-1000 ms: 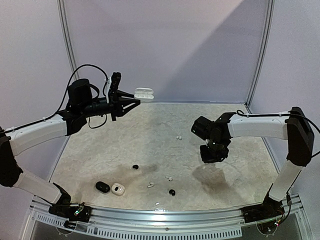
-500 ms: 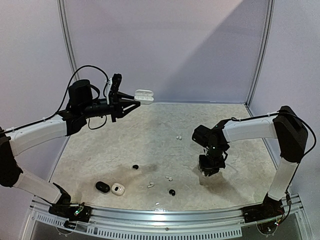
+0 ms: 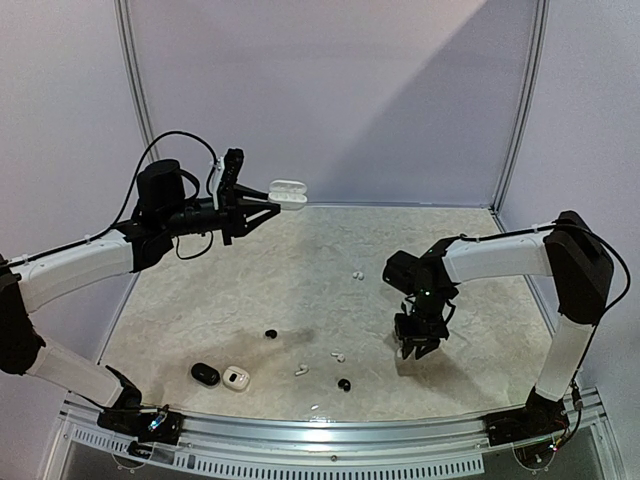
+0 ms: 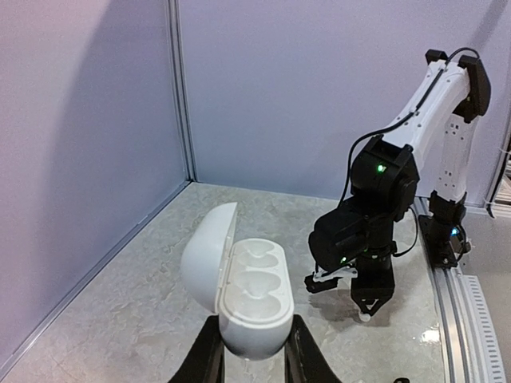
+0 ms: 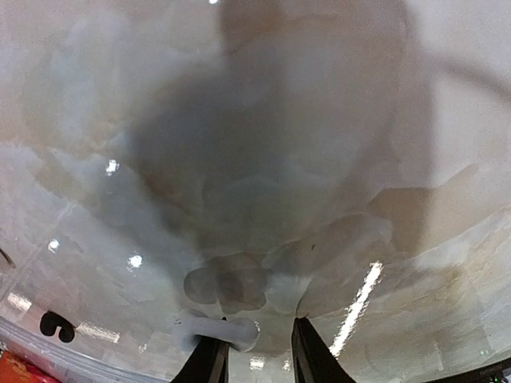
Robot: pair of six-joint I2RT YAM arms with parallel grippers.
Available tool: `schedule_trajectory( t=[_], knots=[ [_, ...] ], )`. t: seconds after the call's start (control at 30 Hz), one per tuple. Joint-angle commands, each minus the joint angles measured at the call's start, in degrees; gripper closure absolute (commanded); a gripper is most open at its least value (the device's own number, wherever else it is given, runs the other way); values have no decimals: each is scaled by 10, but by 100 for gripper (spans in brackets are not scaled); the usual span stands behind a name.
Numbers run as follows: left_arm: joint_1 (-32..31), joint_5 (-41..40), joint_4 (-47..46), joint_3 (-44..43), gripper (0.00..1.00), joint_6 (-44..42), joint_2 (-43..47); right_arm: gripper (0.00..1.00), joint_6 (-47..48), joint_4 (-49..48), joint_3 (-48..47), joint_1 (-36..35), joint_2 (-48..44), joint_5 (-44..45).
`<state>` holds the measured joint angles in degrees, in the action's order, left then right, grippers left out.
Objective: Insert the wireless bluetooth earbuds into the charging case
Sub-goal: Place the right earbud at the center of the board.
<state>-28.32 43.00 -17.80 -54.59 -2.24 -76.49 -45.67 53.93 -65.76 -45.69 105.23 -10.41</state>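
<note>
My left gripper (image 3: 268, 202) is raised over the table's far left, shut on the base of a white charging case (image 3: 288, 189) whose lid is hinged open. In the left wrist view the case (image 4: 249, 294) shows three empty wells between my fingers (image 4: 206, 361). My right gripper (image 3: 413, 350) points down at the tabletop, right of centre. Its jaws stand a little apart, and a white earbud (image 5: 218, 330) lies on the table against the left finger (image 5: 207, 363). More earbuds are loose on the table: white ones (image 3: 357, 275) (image 3: 338, 356) (image 3: 300, 370) and black ones (image 3: 270, 333) (image 3: 344, 384).
A black case (image 3: 205, 374) and a white case (image 3: 236, 379) sit shut near the front left edge. Lilac walls with metal posts (image 3: 518, 110) close the table at the back and sides. A metal rail (image 3: 320, 428) runs along the near edge.
The right arm has dropped from mid-air to the tabletop and swung slightly nearer, and its jaws have parted. The left arm with the case has stayed put.
</note>
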Motion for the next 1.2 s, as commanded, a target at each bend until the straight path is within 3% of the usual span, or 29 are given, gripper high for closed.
schedule_trajectory(
  t=[0.0, 0.6, 0.87, 1.17],
  knots=[
    [1, -2, 9, 2, 100, -12, 9, 72, 24, 32, -14, -1, 8, -26],
    [3, -7, 15, 2, 100, -23, 10, 72, 9, 15, 59, -37, 29, -28],
    [3, -8, 18, 2, 100, -26, 9, 63, -19, 32, 69, -85, 24, 16],
    [3, -9, 19, 3, 100, -31, 11, 62, 15, 23, 56, -105, 21, 16]
  ],
)
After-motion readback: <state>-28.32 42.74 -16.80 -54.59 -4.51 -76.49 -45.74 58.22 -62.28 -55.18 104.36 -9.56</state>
